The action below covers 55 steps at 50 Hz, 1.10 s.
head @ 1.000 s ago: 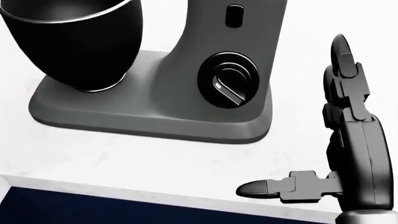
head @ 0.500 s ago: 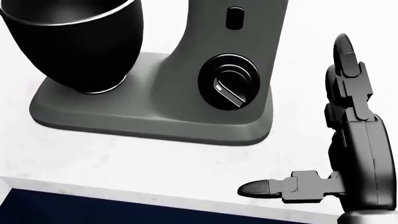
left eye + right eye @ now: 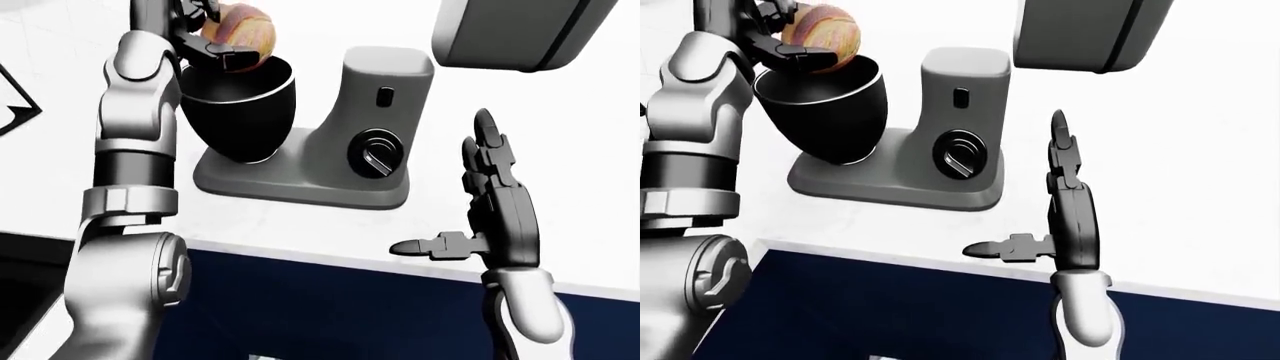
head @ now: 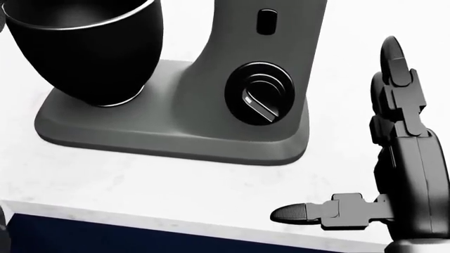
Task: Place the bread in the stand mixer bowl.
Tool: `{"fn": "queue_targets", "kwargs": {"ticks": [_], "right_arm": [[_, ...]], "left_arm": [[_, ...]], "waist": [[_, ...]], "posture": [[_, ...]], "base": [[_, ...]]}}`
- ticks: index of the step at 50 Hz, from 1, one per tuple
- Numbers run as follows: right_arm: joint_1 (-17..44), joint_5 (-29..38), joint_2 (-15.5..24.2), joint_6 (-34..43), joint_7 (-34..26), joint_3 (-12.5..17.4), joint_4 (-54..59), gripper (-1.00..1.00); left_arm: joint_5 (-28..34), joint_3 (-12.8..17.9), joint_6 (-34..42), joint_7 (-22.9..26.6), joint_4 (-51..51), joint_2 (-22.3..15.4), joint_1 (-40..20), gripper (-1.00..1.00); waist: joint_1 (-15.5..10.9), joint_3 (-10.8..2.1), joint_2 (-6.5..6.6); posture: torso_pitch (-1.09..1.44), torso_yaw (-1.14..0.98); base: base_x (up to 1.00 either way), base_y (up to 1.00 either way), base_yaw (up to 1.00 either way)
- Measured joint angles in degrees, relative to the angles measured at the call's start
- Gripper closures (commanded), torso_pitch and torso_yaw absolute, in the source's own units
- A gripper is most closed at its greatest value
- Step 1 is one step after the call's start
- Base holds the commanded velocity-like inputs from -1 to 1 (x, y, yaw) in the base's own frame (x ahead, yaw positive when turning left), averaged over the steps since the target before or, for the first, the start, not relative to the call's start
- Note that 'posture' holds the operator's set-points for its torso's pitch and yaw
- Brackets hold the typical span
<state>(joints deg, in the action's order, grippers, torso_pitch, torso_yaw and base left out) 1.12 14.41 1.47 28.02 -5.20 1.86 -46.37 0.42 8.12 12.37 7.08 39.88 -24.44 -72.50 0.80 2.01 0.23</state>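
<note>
1. Bread [image 3: 820,28] sits clenched in the left hand [image 3: 215,45] directly above the rim of the stand mixer bowl [image 3: 240,109], not yet inside it.
2. Compared with a second ago, the head view has crept slightly: the mixer base [image 4: 175,132] and speed dial [image 4: 259,94] sit a touch lower and further right, so the camera moved, not the mixer.
3. Right hand [image 3: 490,202] stays splayed, empty, beside the mixer on the counter [image 4: 141,184].
4. Release looks like the remaining step.
</note>
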Motion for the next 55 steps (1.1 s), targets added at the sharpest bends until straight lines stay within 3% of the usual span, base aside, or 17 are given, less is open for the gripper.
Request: {"fn": "queue_targets", "kwargs": {"ticks": [34,45,55], "right_arm": [[-0.01,0.12,-0.02,0.16,-0.12,0.13,-0.38,-1.00],[0.04,-0.02,0.00,0.16,-0.09,0.23,-0.48,-1.00],[0.03,0.05,-0.05,0.22,-0.02,-0.03,-0.39,-1.00]], "left_arm": [[2.31,0.44,-6.66,-3.83,9.02,-0.98,-0.38,1.00],[2.04,0.62,-6.79,-3.67,7.05,-0.87,1.46,1.00],[0.80,1.39,-2.98,-2.97,-2.35,-1.38,7.04,1.00]], "waist": [[-0.03,-0.26,0.19],[0.01,-0.50,0.34],[0.17,-0.44,0.49]], "posture": [[0.00,0.00],[0.00,0.00],[0.00,0.00]], "base": [[0.00,0.00,0.00],[0.00,0.00,0.00],[0.00,0.00,0.00]]}}
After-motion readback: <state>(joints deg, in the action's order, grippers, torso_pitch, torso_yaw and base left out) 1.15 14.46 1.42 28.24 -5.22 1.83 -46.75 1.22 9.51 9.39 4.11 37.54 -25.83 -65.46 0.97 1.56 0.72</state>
